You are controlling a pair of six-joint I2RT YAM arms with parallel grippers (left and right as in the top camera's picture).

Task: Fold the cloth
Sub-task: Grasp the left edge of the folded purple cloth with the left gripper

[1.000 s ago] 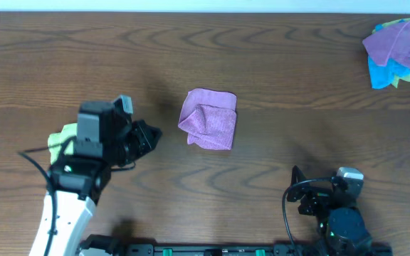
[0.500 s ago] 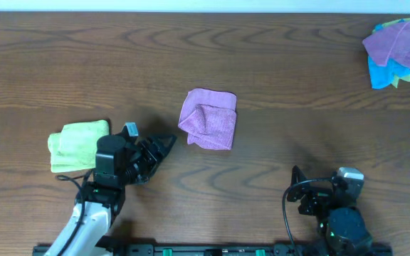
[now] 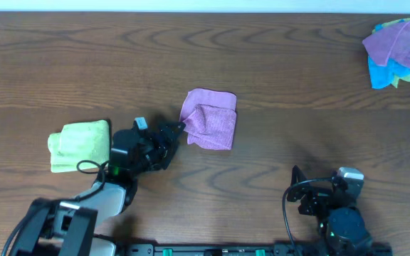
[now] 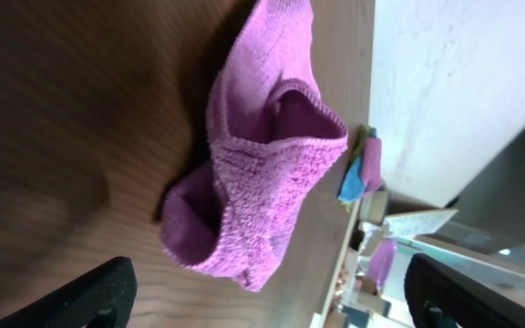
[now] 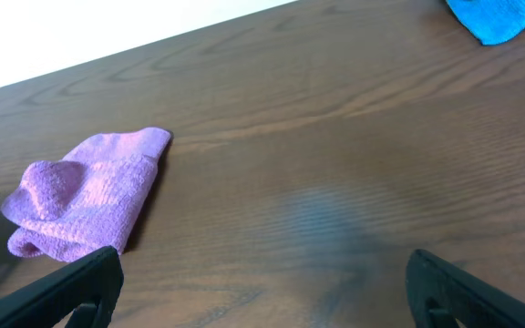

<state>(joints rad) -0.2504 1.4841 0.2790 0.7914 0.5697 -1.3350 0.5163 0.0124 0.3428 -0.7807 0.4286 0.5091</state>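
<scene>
A crumpled purple cloth [image 3: 208, 119] lies on the brown table [image 3: 276, 78], partly doubled over itself. My left gripper [image 3: 171, 136] sits low at the cloth's left edge, open, nothing between its fingers. In the left wrist view the purple cloth [image 4: 262, 155] fills the middle just ahead of the open left gripper [image 4: 267, 308], whose two fingertips [image 4: 89, 296] show in the bottom corners. My right gripper [image 3: 299, 190] rests open near the front right, away from the cloth. The right wrist view shows the purple cloth [image 5: 85, 196] far to the left of the right gripper [image 5: 267, 292].
A folded green cloth [image 3: 80, 146] lies at the left, behind my left arm. A heap of purple, blue and green cloths [image 3: 398, 53] sits at the back right corner; its blue cloth [image 5: 495, 18] shows in the right wrist view.
My left arm has swung right from above the green cloth to the purple cloth's left edge, dropping lower, and its jaws have opened. The right arm has not moved.
</scene>
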